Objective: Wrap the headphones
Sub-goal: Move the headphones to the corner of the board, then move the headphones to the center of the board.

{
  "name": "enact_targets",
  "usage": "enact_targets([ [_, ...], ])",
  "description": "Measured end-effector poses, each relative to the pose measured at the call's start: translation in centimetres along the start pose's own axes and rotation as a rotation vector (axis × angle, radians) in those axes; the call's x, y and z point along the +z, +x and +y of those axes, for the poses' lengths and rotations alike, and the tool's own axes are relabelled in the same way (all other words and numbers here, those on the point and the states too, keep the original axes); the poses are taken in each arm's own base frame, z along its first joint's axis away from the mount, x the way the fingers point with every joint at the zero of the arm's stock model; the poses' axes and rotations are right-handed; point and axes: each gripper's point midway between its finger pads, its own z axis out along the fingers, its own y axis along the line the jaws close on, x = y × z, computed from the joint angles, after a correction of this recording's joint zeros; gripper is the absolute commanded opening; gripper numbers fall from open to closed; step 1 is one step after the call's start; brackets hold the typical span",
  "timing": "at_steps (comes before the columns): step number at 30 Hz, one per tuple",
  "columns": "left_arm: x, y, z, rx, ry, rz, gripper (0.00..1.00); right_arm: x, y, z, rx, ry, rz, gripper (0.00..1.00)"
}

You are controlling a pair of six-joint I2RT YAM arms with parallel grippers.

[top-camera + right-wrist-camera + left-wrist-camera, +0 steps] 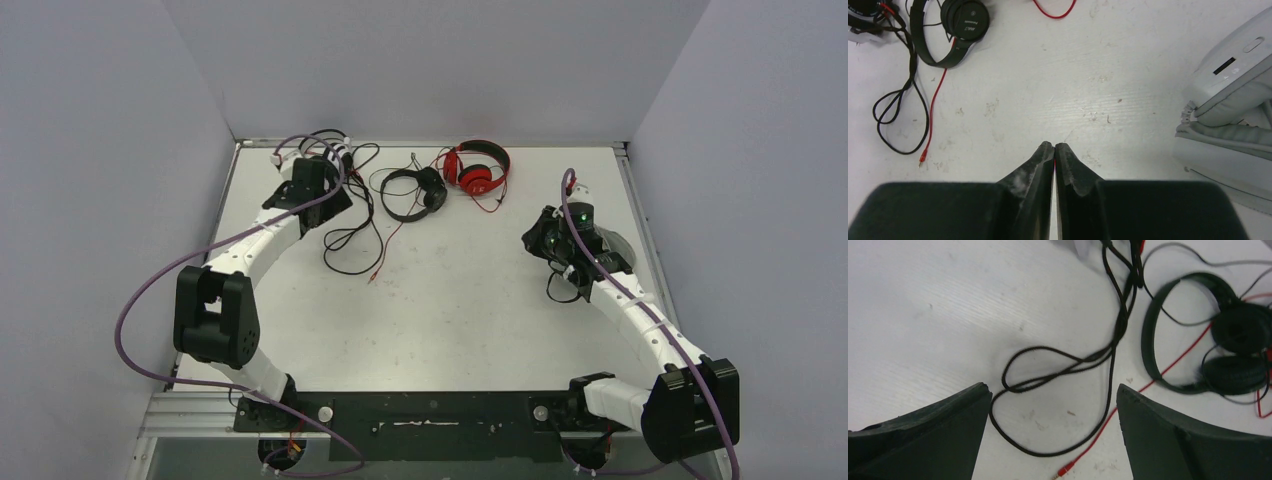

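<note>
Left wrist shows our left tool (1052, 390) wide open and empty, the black cable (1063, 371) just ahead of it, which we judge limp, light and best pinched mid-loop.

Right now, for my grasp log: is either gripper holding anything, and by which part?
Left gripper is open above the black cable, holding nothing. Right gripper is shut; a red sliver between its fingers is too thin to identify.
</note>
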Motion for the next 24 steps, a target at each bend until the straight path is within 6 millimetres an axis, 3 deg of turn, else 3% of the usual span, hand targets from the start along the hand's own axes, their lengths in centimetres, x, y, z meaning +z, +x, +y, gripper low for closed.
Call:
enact_targets([
  [5,1.7,-6.1,2.6,-0.093,-0.053,-0.08,0.97,-0.5,1.3,1.5,-0.017,-0.085,0.041,0.16],
  [9,4.7,-10.8,2.3,-0.129,-0.051,-0.107,0.97,-1.9,2.7,3.6,-0.048,-0.179,0.058,0.28],
  [12,8.1,-13.7,1.1,-0.12,-0.051,-0.119,0.97,-2.7,2.8,4.7,-0.07,-0.225,0.051,0.46],
  [16,12.8,-15.1,-0.2,-0.096,-0.051,-0.102,0.97,-2.9,2.5,5.2,-0.087,-0.244,0.039,0.64],
  [20,17.6,-15.2,-0.9,-0.107,-0.023,-0.07,0.96,-3.3,2.0,5.9,-0.104,-0.266,0.03,0.71],
  [22,18.8,-16.1,-1.4,-0.105,0.007,-0.076,0.84,-3.4,1.8,6.3,-0.111,-0.278,0.024,0.71],
  [24,19.6,-15.8,-1.2,-0.11,0.012,-0.051,0.67,-3.5,1.7,6.5,-0.116,-0.283,0.023,0.71],
])
